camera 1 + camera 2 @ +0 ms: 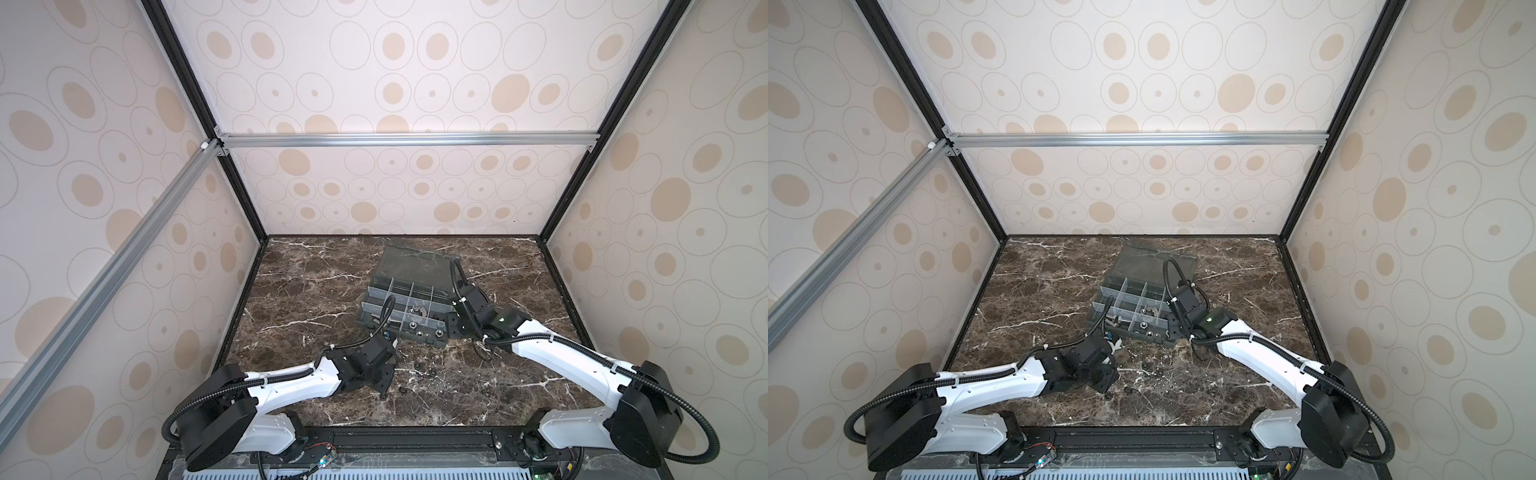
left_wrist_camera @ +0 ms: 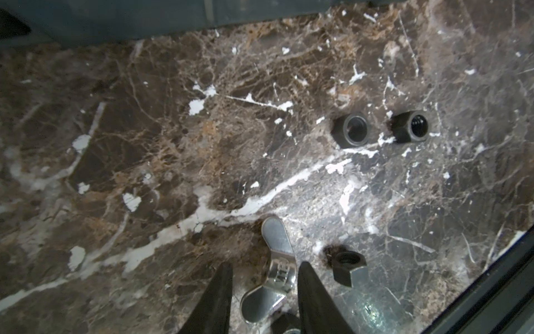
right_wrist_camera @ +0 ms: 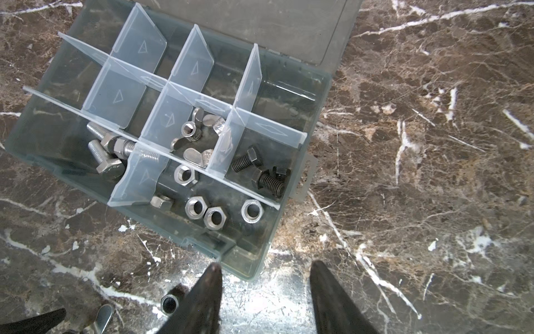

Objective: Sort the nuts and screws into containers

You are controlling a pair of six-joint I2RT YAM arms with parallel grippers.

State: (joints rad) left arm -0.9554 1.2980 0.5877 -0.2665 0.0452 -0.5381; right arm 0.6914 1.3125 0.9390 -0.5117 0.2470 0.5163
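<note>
In the left wrist view a silver wing nut [image 2: 277,270] lies on the marble between the fingers of my left gripper [image 2: 264,267]. One finger touches its body and a thin gap shows at the other finger. Four black hex nuts [image 2: 349,130] [image 2: 410,127] [image 2: 346,266] lie loose nearby. The smoky-grey organizer box [image 1: 376,291] [image 1: 1100,297] stands open mid-table. Its cells hold silver screws [image 3: 107,150], wing nuts [image 3: 202,130], black screws [image 3: 260,170] and silver hex nuts [image 3: 213,214]. My right gripper [image 3: 265,264] hangs open and empty by the box's near right corner.
The box's lid [image 1: 419,262] lies flat behind the cells. A black nut [image 3: 169,303] and a wing nut [image 3: 104,315] sit on the marble before the box. In both top views the left gripper [image 1: 384,390] [image 1: 1106,388] is low at the front and the right gripper [image 1: 452,328] [image 1: 1173,328] beside the box.
</note>
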